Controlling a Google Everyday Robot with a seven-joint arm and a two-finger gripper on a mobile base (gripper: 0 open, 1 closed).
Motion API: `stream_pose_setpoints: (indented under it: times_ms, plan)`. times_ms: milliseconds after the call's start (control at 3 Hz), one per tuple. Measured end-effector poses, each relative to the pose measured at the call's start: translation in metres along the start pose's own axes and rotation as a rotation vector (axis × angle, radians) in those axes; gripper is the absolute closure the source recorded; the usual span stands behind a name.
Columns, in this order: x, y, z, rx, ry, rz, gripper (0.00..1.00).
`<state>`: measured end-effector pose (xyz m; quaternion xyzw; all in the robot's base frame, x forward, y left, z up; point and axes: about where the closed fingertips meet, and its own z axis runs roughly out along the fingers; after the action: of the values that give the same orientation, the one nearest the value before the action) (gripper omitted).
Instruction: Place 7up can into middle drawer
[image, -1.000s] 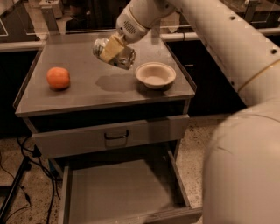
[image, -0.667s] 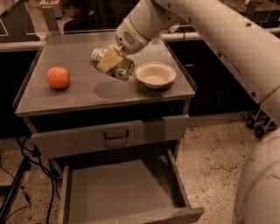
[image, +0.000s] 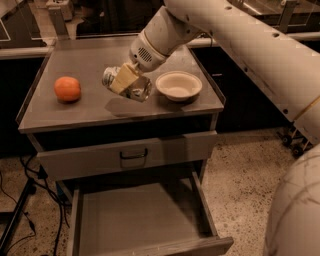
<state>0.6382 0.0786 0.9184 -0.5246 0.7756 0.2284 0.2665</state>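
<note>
My gripper (image: 126, 81) is shut on the 7up can (image: 135, 88), a silvery can held tilted on its side above the front middle of the grey counter top (image: 90, 112). The can hangs clear of the surface and casts a shadow below it. The middle drawer (image: 135, 215) is pulled open below, a wide grey tray with a bare floor. The can is still over the counter, behind and above the drawer's opening.
An orange (image: 67, 89) sits on the counter's left side. A shallow white bowl (image: 178, 85) stands just right of the can. The shut upper drawer front with a dark handle (image: 133, 155) lies between counter and open drawer. Cables (image: 20, 200) trail at lower left.
The gripper has carried the can forward and a little left over the counter, from the back near the bowl toward the front edge. The arm has swung with it.
</note>
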Motion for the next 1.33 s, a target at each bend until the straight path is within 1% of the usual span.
stream_pose_setpoints:
  times_ms: [333,667,1000,1333]
  plan:
    - [0.028,0.006,-0.002,0.011,0.030,0.047,1.00]
    - [0.057,0.029,-0.008,0.027,0.058,0.092,1.00]
    - [0.081,0.053,-0.012,0.032,0.074,0.138,1.00]
    - [0.099,0.080,-0.016,0.039,0.069,0.191,1.00]
